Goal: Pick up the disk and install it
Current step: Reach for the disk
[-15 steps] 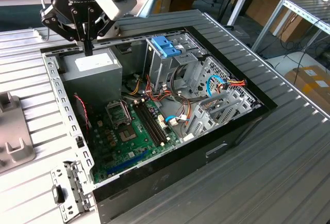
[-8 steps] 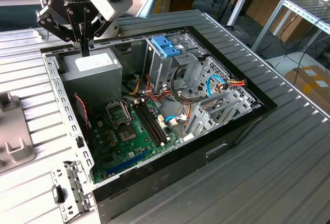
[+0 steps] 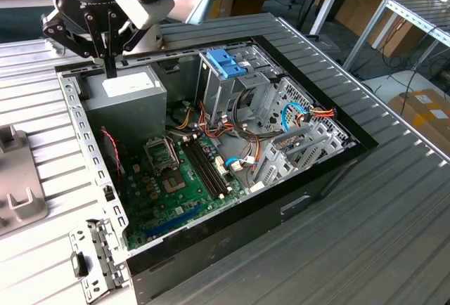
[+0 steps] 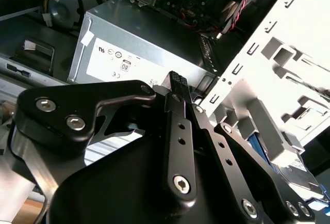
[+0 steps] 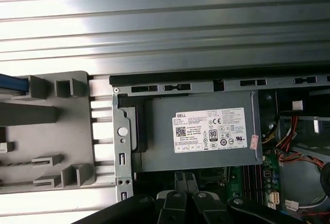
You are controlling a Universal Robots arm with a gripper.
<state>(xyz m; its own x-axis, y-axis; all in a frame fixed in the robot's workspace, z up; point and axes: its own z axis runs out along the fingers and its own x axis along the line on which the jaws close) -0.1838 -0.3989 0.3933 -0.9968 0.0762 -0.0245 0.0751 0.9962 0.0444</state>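
Pincer (image 3: 110,70) pressed together, empty, hung over the power-supply box (image 3: 126,88) at upper left. Disk (image 4: 303,175) lay beyond the case wall (image 4: 268,64), lower right in the second wrist view, apparently awaiting pickup.

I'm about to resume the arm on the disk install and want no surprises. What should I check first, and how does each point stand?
1. Disk in the jaws: not ok. The gripper hangs over the power-supply box with nothing between its jaws.
2. Jaws open for a grasp: not ok, they look shut.
3. Disk located: ok. In the second wrist view the disk lies beyond the pale wall of the case, apart from the gripper.
4. Case open: ok, its inside is exposed.
5. Bay under the blue latch free: cannot tell; cables crowd beside it.
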